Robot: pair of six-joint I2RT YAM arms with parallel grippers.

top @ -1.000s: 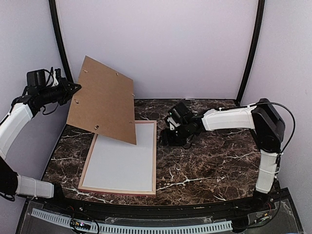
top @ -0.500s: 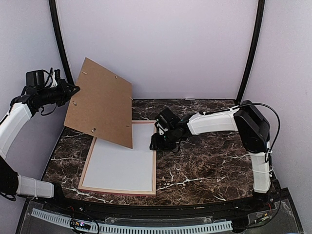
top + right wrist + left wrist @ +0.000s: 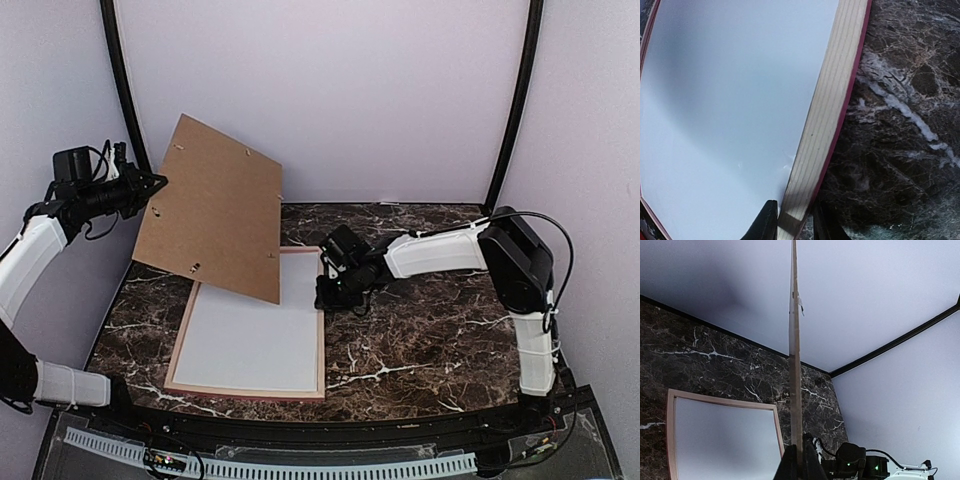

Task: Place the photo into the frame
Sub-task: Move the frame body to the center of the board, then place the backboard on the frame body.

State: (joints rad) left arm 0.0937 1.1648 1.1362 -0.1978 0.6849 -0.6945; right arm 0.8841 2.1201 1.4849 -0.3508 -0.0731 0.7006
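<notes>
Two arms: both are engaged, the left one high at the far left, the right one low over the middle of the desk (image 3: pixel 440 320).
Left gripper (image 3: pixel 150 187): clamped tight on the left edge of the backing board (image 3: pixel 210 205). In the left wrist view the board rises edge-on from between the fingers.
Backing board: brown, lifted off the desk and tilted, its lower edge hanging over the far left part of the frame (image 3: pixel 245 392). It is probably held aside to leave the frame's opening free.
Frame: lies face down on the left half of the desk, pale bare wood upward, with pink-red showing along its outer side.
White panel (image 3: pixel 255 335): fills the frame's opening. Its identity cannot be told.
Photo: no landscape print can be identified in any view, so its place cannot be told.
Right gripper (image 3: pixel 335 290): straddles the frame's right rail near the far right corner, one finger inside and one outside. The jaws sit narrowly around the rail, but a firm grip cannot be confirmed. The likely purpose is to pull the frame to the right.
Left arm pose: raised, with the gripper pointing right.
Right arm pose: forearm stretched low to the left, wrist tipped downward.
</notes>
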